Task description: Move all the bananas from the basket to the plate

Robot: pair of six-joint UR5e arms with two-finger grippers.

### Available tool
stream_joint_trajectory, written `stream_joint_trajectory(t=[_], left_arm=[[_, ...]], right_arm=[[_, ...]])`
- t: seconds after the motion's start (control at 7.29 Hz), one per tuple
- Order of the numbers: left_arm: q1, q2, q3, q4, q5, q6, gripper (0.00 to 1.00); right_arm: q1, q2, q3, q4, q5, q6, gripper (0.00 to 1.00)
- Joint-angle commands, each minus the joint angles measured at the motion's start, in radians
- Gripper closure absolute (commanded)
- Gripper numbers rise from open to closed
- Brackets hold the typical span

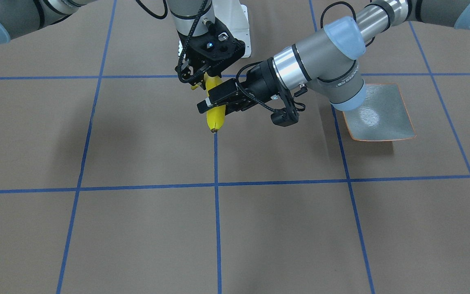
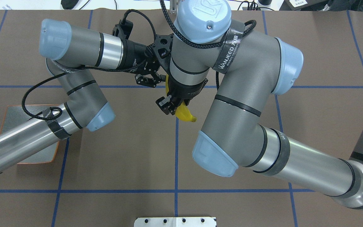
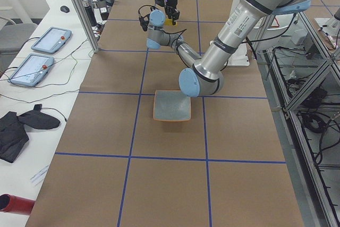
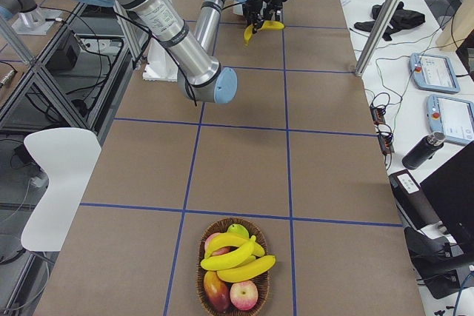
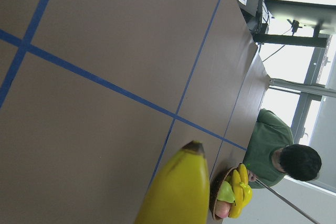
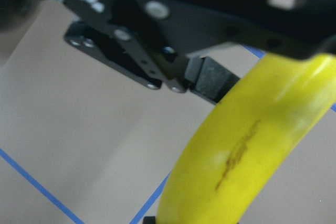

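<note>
One yellow banana (image 1: 214,118) hangs in the air over the table's middle, dark tip down. My right gripper (image 1: 201,81) comes from above and is shut on its stem end. My left gripper (image 1: 212,103) reaches in from the side, its fingers open at the banana's middle. The right wrist view shows the banana (image 6: 247,150) with a left finger pad (image 6: 210,80) against it. The grey-green plate (image 1: 386,118) with an orange rim lies bare under my left arm. More bananas (image 4: 233,257) lie in the basket (image 4: 207,286) at the table's far right end.
The basket also holds apples (image 4: 244,295) and a green fruit. A person in green (image 5: 273,150) sits beyond the basket. My left forearm passes over part of the plate (image 2: 14,119). The white robot base (image 1: 239,24) stands behind the grippers.
</note>
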Motion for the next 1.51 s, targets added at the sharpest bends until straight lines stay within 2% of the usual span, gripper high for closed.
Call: stream_joint_trajectory(t=[0.0, 0.69, 1.23, 1.37], left_arm=[[0.001, 0.0, 0.015, -0.002, 0.003, 0.0, 0.09], [0.004, 0.01, 0.003, -0.005, -0.005, 0.003, 0.17], [0.015, 0.049, 0.001, -0.046, -0.008, 0.004, 0.31], [0.015, 0.049, -0.003, -0.049, -0.008, 0.004, 0.32]], right_arm=[[0.001, -0.001, 0.007, -0.002, 0.002, 0.0, 1.0], [0.0, -0.001, 0.005, -0.002, 0.002, 0.0, 1.0], [0.001, -0.006, 0.007, -0.002, 0.002, 0.0, 1.0], [0.001, -0.007, 0.007, 0.0, 0.002, 0.0, 1.0]])
